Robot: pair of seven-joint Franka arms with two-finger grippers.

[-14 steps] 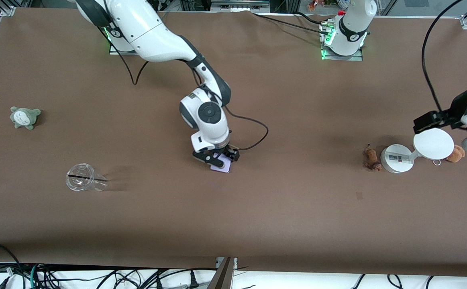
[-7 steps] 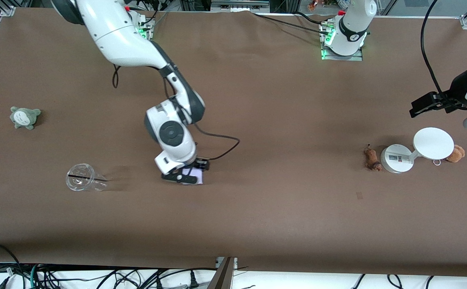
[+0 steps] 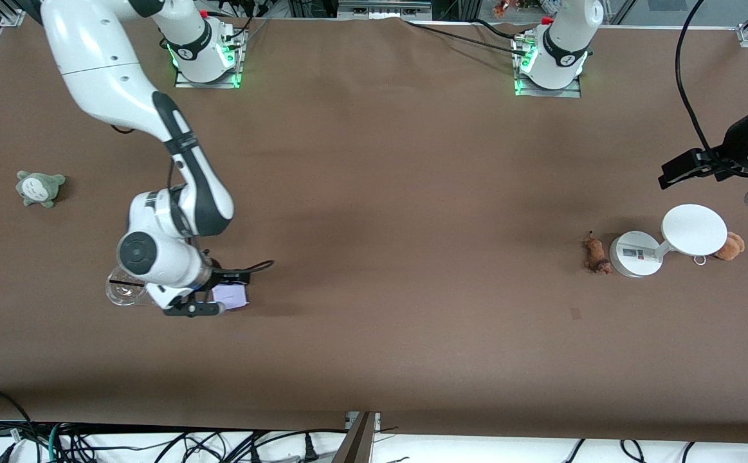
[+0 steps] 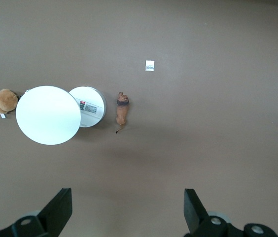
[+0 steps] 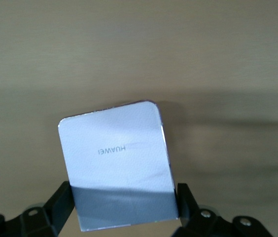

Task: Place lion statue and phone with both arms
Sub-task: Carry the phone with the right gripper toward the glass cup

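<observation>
Front view first: the right gripper is up over the brown surface toward the right arm's end, with its fingers clamped on the phone, a pale lavender slab poking out between them. Right beside it a clear plastic cup lies on its side, half hidden by the wrist. A little grey plush sits farther from the camera than the cup, near the surface's edge at that same end. At the left arm's end, the left gripper hangs in the air over the spot just past the white stand, which has 2 round discs joined by a short neck. The lion statue lies on the surface just beside the stand's lower disc, on the side toward the right arm. An orange-brown plush with a metal ring sits at the stand's outer side, close to the bigger disc.

Left wrist view: looking straight down, the left gripper has its fingers spread wide with nothing between them. The lion statue lies flat, just beside the stand, not touching as far as I can tell. A tiny white tag lies on the surface on its own.

Right wrist view: the phone fills the middle, HUAWEI printed on its face, and the fingers pinch its 2 long edges.
</observation>
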